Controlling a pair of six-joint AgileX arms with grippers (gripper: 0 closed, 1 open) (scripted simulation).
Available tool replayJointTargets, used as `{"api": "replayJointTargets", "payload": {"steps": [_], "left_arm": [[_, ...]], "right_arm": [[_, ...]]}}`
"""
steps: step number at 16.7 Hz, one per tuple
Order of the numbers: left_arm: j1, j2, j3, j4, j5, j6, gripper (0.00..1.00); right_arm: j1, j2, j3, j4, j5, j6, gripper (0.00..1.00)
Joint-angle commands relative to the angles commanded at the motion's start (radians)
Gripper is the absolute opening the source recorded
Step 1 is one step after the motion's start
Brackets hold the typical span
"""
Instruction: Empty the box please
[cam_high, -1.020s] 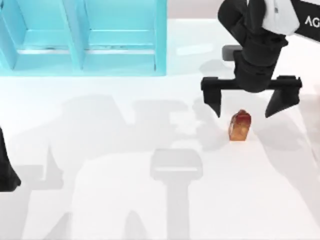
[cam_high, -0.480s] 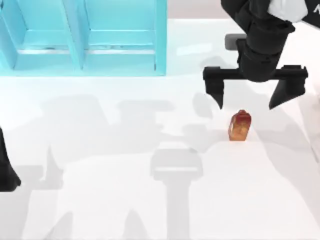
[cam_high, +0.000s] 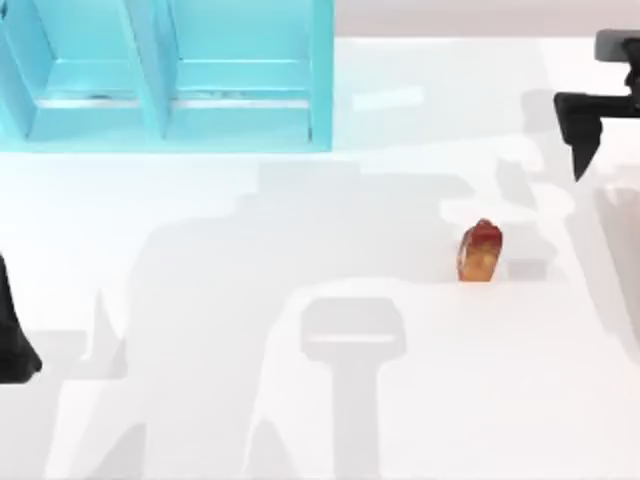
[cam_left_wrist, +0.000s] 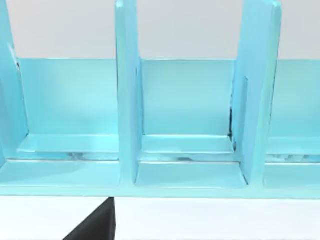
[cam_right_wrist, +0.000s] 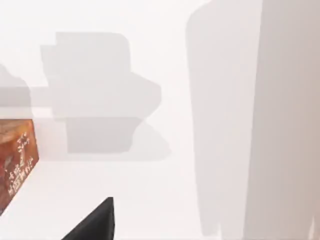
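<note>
Box (cam_high: 170, 75) is showing as a light-blue divided container, standing at the far left corner of the table (cam_high: 300, 230); its visible compartments are holding nothing. Right gripper (cam_high: 610, 135) is sitting at the table's right edge near the far side, touching nothing; whether it is spread or closed cannot be told. Reddish-brown carton (cam_high: 480, 252) is lying on the table, right of centre. Left arm (cam_high: 12, 335) is resting at the left edge.
</note>
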Motion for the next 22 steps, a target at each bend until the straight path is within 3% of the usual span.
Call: {"api": "replayJointTargets", "payload": {"steps": [6, 10, 18, 22], "left_arm": [[0.0, 0.0, 0.0, 0.0, 0.0, 0.0, 1.0], [0.0, 0.0, 0.0, 0.0, 0.0, 0.0, 1.0], [0.0, 0.0, 0.0, 0.0, 0.0, 0.0, 1.0], [0.0, 0.0, 0.0, 0.0, 0.0, 0.0, 1.0]], "right_arm": [[-0.38, -0.06, 0.003, -0.061, -0.009, -0.394, 1.0], [-0.536, -0.087, -0.002, -0.087, 0.011, -0.552, 1.0], [-0.553, -0.087, -0.019, -0.071, 0.017, -0.57, 1.0], [-0.552, -0.077, -0.146, 0.069, 0.017, -0.569, 1.0]]}}
